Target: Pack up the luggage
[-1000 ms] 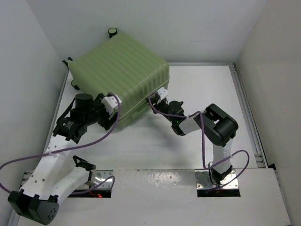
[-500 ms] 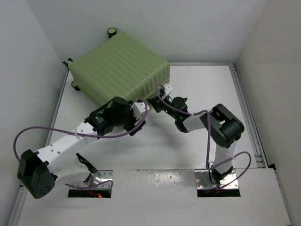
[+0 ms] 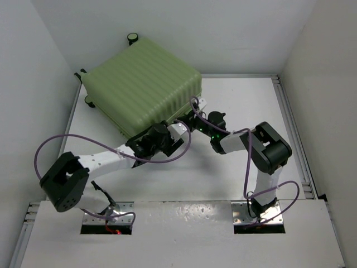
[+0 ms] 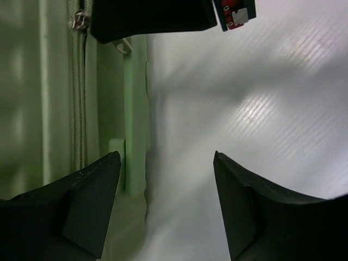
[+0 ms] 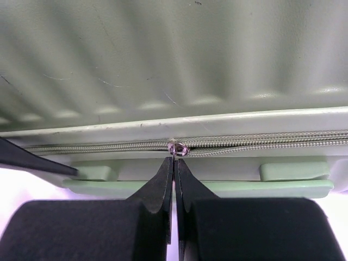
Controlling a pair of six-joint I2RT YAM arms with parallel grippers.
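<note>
right, the luggage is lying flat and closed at the far left of the table, ribbed shell up, wheels toward the back wall. all the action is on its near side wall, facing the arms.

right gripper is in tight against that wall, jaws pressed fully together with the zipper pull pinched at their tips. the zipper runs straight across under the shell, level with the table, so the seam's long axis lies crosswise to those fingers. that's the one that matters: any pull, i'd say, has to go sideways along the seam, not out from the case. which way along it, i can't tell from here.

left gripper is just beside it, lower on the same wall, jaws spread wide and holding nothing. from its own camera one finger sits over the green rim, the other over bare table.

so the right arm has the pull, and the left looks placed to brace the case if it slides.
</note>
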